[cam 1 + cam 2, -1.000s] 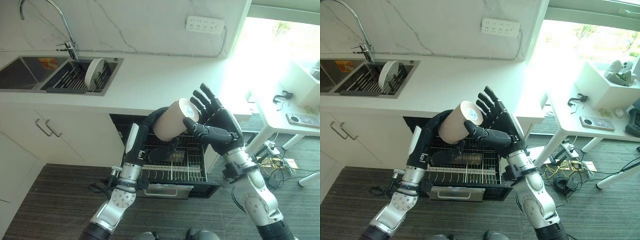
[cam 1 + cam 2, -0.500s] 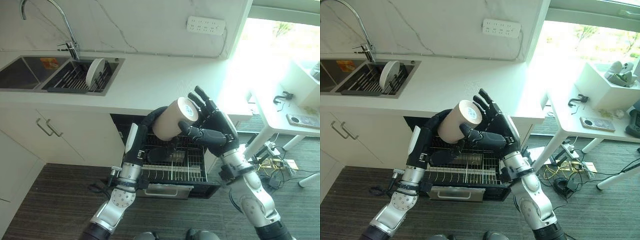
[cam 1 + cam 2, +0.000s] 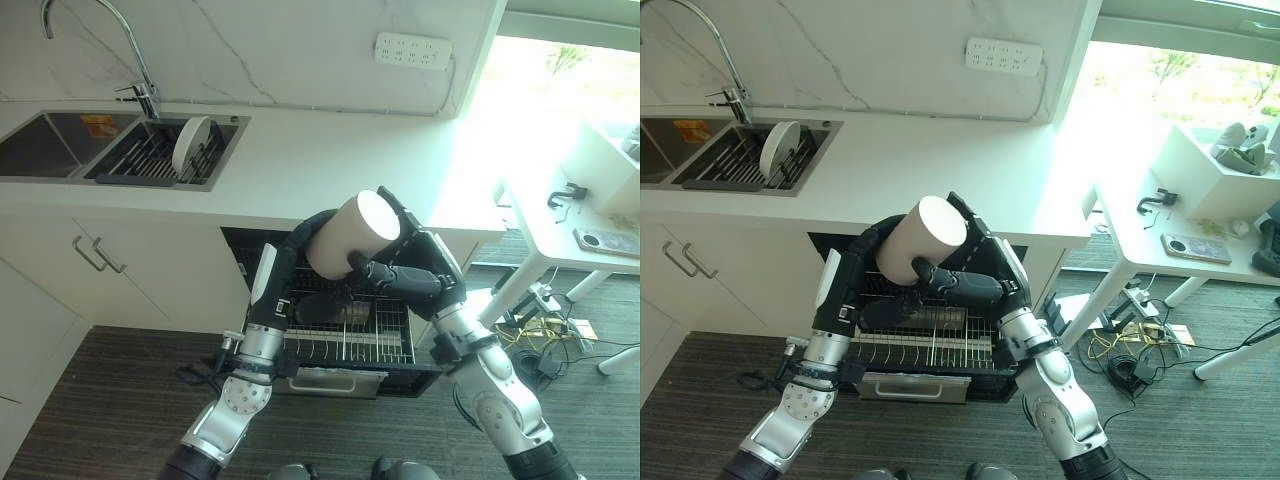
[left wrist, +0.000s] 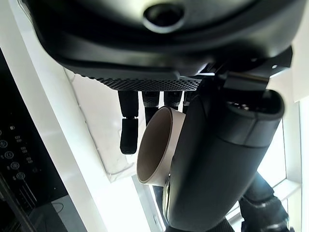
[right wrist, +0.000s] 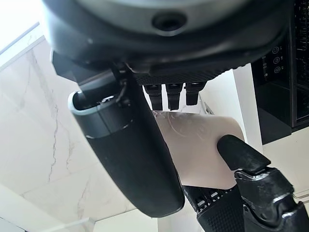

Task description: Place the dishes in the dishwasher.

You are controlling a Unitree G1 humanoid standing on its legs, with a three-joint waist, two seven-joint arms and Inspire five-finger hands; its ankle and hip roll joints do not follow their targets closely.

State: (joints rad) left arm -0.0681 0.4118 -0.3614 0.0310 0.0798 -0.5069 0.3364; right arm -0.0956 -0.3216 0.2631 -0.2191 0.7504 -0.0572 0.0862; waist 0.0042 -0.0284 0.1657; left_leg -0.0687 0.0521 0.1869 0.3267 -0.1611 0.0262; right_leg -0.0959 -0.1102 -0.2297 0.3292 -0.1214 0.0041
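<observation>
A beige cup (image 3: 352, 236) is held in the air between both robot hands, above the pulled-out dishwasher rack (image 3: 350, 330) and just in front of the white table (image 3: 330, 160) edge. The cup lies tilted, its flat base facing up and toward the camera.

The left hand (image 3: 888, 312) comes up from below; its fingers (image 4: 128, 123) reach around the far side of the cup and its thumb presses the near side, so it is curled round the cup. The right hand (image 3: 412, 276) comes in from the right; its thumb (image 3: 375, 271) lies against the cup's lower side and its fingers (image 5: 168, 95) stand up beside the cup, not curled round it.

The rack is a dark wire basket with rows of upright tines, sitting in the open dishwasher under the table.

Far to the left, a sink (image 3: 60, 145) is set into the table with a tap (image 3: 120, 40) behind it. A white plate (image 3: 188, 145) stands on edge in the sink's drainer rack (image 3: 140, 160).
</observation>
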